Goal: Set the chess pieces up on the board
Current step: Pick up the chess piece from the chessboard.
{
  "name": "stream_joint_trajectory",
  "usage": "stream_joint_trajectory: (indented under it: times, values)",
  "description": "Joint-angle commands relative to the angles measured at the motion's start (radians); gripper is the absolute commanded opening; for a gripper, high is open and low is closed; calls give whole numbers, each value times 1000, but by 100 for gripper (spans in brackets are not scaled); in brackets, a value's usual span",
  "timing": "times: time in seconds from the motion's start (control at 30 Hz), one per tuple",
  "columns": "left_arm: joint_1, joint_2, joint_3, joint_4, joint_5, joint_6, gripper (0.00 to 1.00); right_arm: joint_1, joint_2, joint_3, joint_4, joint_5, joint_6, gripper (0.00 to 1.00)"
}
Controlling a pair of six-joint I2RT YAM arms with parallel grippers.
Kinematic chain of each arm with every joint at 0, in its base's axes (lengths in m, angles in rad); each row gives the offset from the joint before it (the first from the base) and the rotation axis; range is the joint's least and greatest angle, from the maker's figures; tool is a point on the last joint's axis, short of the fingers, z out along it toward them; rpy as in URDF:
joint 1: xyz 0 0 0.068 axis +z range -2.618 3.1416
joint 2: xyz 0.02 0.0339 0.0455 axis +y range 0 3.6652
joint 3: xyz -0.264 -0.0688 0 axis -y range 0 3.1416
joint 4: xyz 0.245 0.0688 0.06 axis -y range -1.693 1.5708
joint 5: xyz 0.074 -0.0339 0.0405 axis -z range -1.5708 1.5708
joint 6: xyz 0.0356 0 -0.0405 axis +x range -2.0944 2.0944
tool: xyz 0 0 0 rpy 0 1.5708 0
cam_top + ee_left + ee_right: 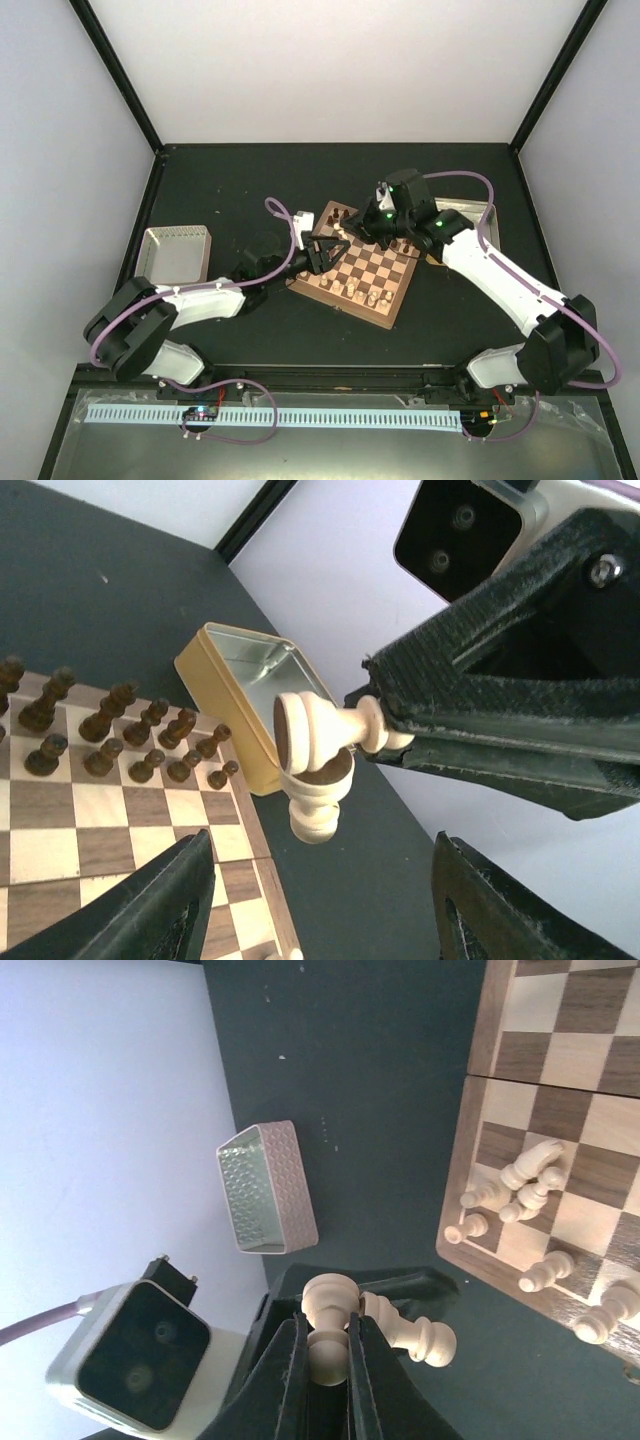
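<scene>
The board [368, 268] lies mid-table. Dark pieces [110, 735] stand in rows at one edge, and cream pieces [520, 1185] cluster at the other, some tipped over. My right gripper [328, 1345] is shut on a cream pawn [328, 1305] and holds it sideways in the air beyond the board's corner. A second cream piece [410, 1335] clings to the pawn's base and hangs from it in the left wrist view [318, 805]. My left gripper [320, 850] is open, with its jaws wide apart just under the hanging piece. The two grippers meet over the board's far left corner [340, 238].
A metal tray [178, 252] stands left of the board and also shows in the right wrist view [265, 1185]. A second tray [250, 695] stands by the dark pieces' side, partly behind the right arm [500, 265]. The rest is dark tabletop [250, 180].
</scene>
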Motion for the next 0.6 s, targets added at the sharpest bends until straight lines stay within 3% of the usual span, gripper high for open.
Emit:
stream_joint_trajectory:
  times: [0.0,0.5,0.57]
  values:
    - [-30,23,51,90,-64,105,60,6,-38,-6,73,-30,50,8]
    - [-42,63,95,150,-124,194,38,6,-77,-25,87,-55,61,8]
    - [-43,67,103,144,-127,199,31,7,-78,-28,85,-55,60,8]
